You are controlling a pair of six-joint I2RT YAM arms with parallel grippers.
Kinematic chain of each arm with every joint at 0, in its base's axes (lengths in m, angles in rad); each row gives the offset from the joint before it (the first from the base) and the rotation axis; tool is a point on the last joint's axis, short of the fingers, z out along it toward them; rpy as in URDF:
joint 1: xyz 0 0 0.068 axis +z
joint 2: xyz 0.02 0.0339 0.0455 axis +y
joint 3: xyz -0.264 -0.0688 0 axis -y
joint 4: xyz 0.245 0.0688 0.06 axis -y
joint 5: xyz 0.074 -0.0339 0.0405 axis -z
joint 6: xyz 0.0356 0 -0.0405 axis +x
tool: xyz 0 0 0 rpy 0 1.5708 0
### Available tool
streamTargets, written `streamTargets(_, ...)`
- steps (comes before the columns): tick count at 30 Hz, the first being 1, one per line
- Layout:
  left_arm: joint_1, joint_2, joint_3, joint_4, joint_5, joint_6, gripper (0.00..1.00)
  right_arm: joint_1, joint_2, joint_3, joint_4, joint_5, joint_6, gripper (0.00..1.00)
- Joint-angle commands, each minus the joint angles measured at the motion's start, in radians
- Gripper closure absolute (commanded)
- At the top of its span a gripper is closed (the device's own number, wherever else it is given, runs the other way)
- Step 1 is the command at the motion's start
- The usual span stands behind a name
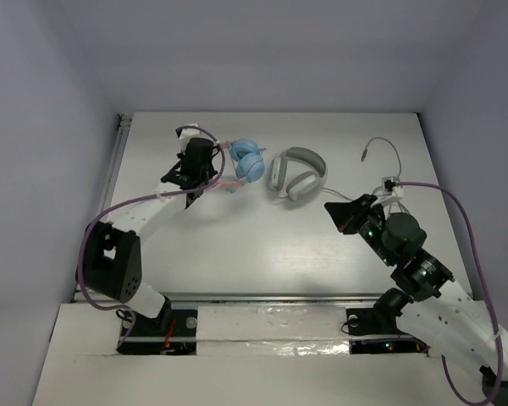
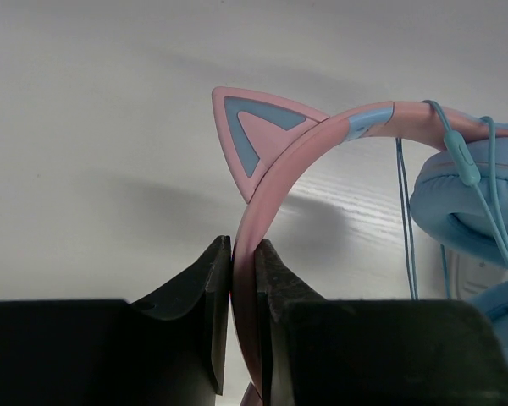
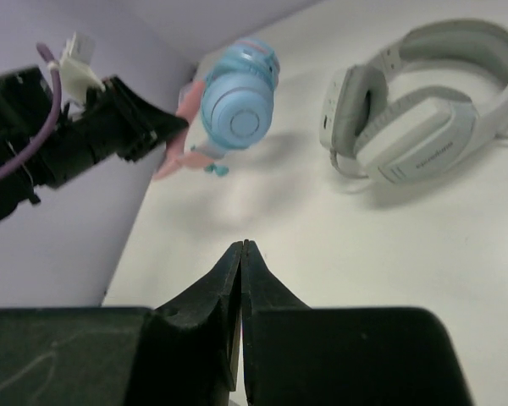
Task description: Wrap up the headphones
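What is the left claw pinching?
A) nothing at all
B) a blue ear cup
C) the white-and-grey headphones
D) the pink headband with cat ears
D: in the left wrist view, the left claw is shut on the pink headband, just below a cat ear.

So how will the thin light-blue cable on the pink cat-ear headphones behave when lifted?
Likely floppy: the thin light-blue cable drapes loosely over the pink headband held by the left gripper. Its inline remote may weight it and make it swing.
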Motion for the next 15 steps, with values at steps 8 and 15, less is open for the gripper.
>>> streamTargets(8,0.105,0.300,0.166,0.284,0.062,0.142,1.00,0.000,0.073,-0.017,0.058,-0.076,-0.055,0.94)
streamTargets(15,0.149,0.354,0.160,0.310,0.064,0.194,0.71,0.000,0.104,-0.017,0.095,-0.074,-0.061,0.91)
